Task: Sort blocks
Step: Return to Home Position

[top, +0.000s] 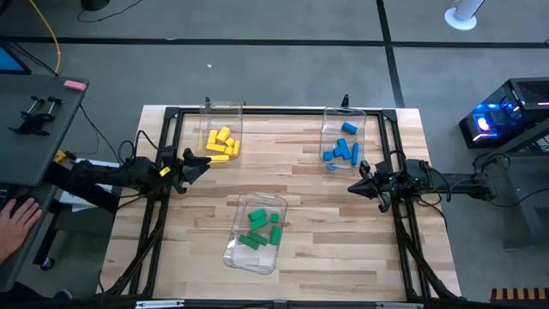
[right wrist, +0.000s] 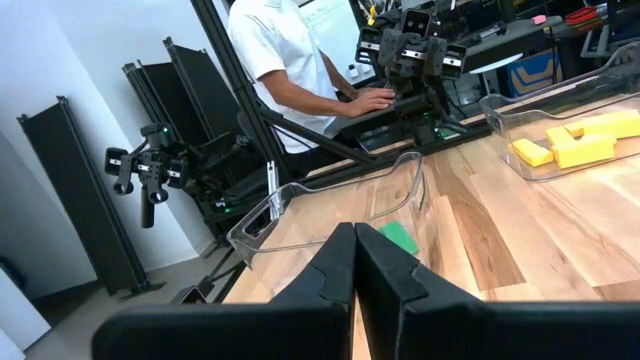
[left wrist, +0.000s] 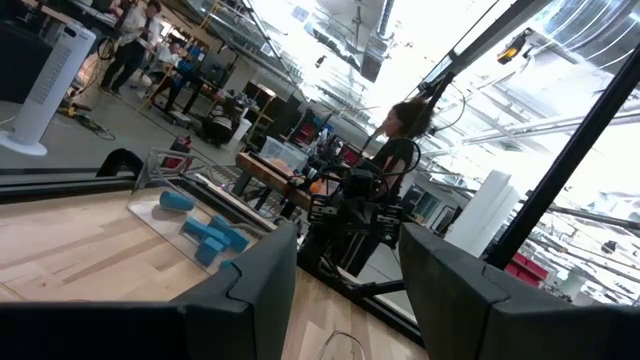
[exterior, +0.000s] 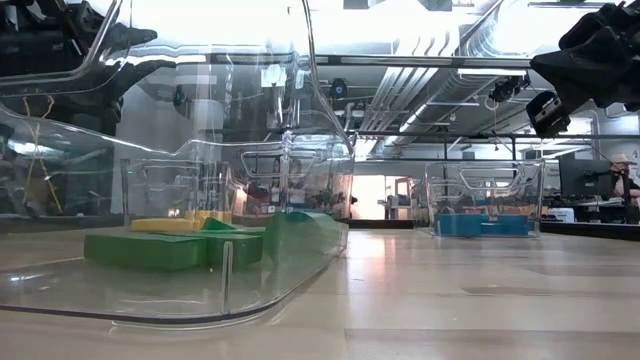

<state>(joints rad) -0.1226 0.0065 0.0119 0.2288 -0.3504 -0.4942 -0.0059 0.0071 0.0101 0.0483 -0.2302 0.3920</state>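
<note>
Blocks (top: 262, 228) lie sorted by colour in three clear bins on the table (top: 309, 215). High view: yellow blocks (top: 221, 142) fill the far left bin (top: 221, 114) near the far left corner, blue blocks (top: 343, 151) the far right bin (top: 343, 115) near the far right corner, green blocks (top: 263, 225) the front bin (top: 247, 257) by the front edge at mid-width. The left gripper (top: 204, 160) hangs just beside the far left bin, the right gripper (top: 352, 186) near the far right bin. Low view: green blocks (exterior: 150, 250) lie nearest, behind the front bin's curved wall (exterior: 300, 150); yellow blocks (exterior: 175, 224) and blue blocks (exterior: 482, 224) sit farther back. Left wrist view: the left gripper (left wrist: 345, 290) has its fingers (left wrist: 250, 290) partly open and holds nothing; blue blocks (left wrist: 210, 232) lie beyond. Right wrist view: the right gripper (right wrist: 355, 265) has its fingers pressed together, empty; a green block (right wrist: 400, 238) and yellow blocks (right wrist: 575, 140) lie ahead, a person (right wrist: 280, 50) stands beyond the table edge
</note>
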